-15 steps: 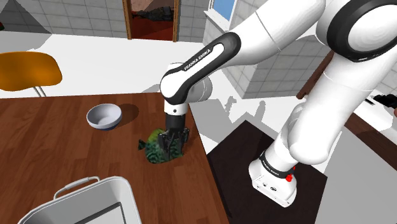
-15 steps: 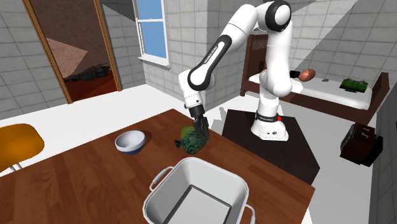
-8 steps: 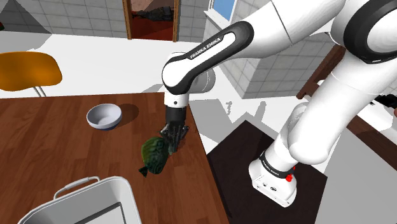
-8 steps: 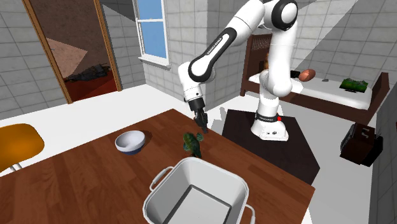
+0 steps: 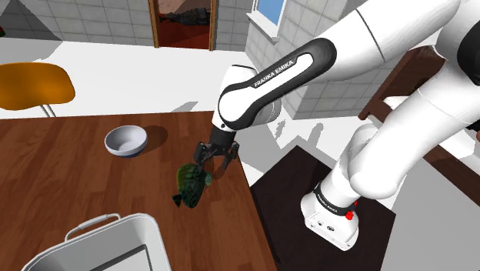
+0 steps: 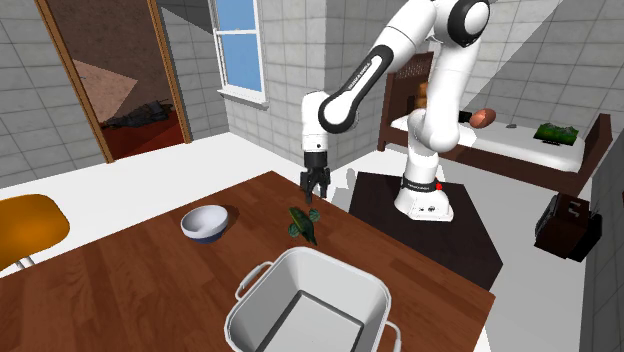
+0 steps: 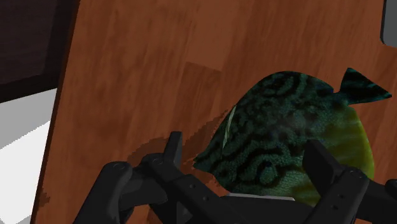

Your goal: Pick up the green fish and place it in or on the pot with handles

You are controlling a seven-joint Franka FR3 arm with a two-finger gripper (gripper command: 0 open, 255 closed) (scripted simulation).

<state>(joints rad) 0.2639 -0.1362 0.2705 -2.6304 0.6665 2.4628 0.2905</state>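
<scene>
The green fish [image 5: 191, 185], dark-patterned with a yellowish belly, lies on the wooden table [image 5: 46, 177] near its edge, tail toward the pot. My gripper [image 5: 214, 160] hangs open just above and beside it, holding nothing. The second exterior view has the gripper [image 6: 313, 196] over the fish [image 6: 303, 225], apart from it. In the wrist view the fish [image 7: 286, 146] lies below the gripper [image 7: 245, 145], partly behind one of the fingers [image 7: 323, 160]. The grey pot with handles [image 5: 92, 246] stands at the shoulder view's lower left; its inside [image 6: 310, 305] holds nothing.
A small grey bowl [image 5: 125, 140] sits on the table beyond the fish. An orange chair [image 5: 31, 85] stands past the table's far side. The dark stand [image 5: 292, 192] is right of the table edge. A doorway [image 6: 110, 80] opens in the back wall.
The fingers shut without holding the fish, then opened again. The gripper rose and swung toward the table edge. The fish slipped out, moved a little toward the pot and now lies free.
</scene>
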